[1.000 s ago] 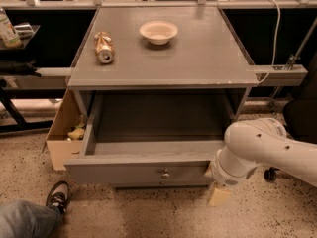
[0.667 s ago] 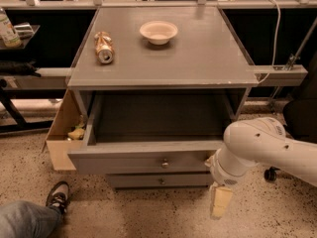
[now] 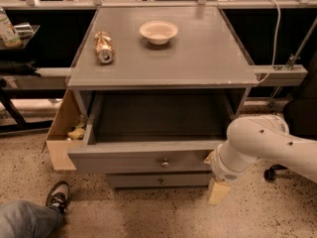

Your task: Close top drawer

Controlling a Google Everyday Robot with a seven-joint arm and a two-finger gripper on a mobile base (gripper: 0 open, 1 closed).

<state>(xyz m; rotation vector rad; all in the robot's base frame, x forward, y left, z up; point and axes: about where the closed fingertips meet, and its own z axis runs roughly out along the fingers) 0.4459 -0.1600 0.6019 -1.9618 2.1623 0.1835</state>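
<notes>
The top drawer [image 3: 148, 160] is a wide grey drawer with a small round metal knob [image 3: 165, 162] at its centre. It stands pulled out from the grey cabinet and its deep box is empty. My gripper [image 3: 214, 178] is at the right end of the drawer front, against its lower right corner. The white arm [image 3: 267, 143] reaches in from the right and covers that corner. A lower grey drawer [image 3: 158, 181] with a like knob shows just beneath, nearly shut.
A white bowl [image 3: 158, 31] and a can lying on its side [image 3: 103, 47] rest on the cabinet top [image 3: 198, 58]. A cardboard box [image 3: 63, 133] stands at the cabinet's left. A person's shoe [image 3: 58, 196] and knee [image 3: 25, 224] are at lower left. A chair base [image 3: 270, 173] is at right.
The drawer front has moved back a little toward the cabinet. My gripper has stayed at about the same height at the drawer's right corner.
</notes>
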